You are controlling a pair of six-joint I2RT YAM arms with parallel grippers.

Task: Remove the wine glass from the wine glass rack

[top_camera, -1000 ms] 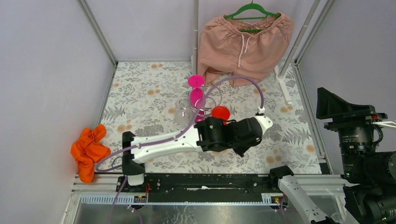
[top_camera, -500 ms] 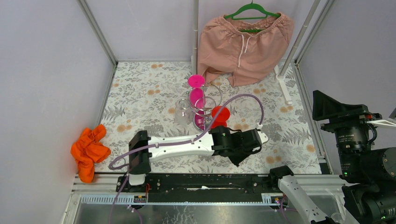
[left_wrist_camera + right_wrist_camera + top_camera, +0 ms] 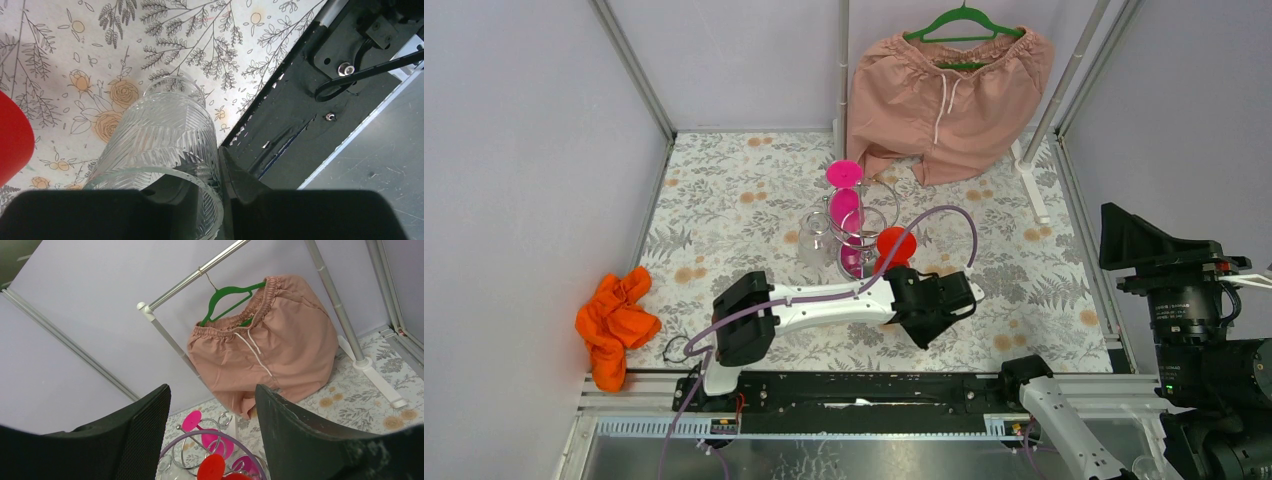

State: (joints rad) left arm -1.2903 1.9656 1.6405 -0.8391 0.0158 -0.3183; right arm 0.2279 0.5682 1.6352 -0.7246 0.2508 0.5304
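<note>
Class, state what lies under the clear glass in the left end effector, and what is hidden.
Under the clear glass lies the floral tablecloth, visible through its walls. The left end effector hides its near end.

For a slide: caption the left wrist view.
Left gripper holding a clear patterned wine glass, floral tablecloth and black rail behind it.

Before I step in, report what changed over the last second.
The left gripper, shut on a clear ribbed wine glass, dropped lower and drew back toward the near edge, its elbow shifting right. The chrome wire rack, its pink glasses, the red glass and the orange cloth stayed put.
</note>
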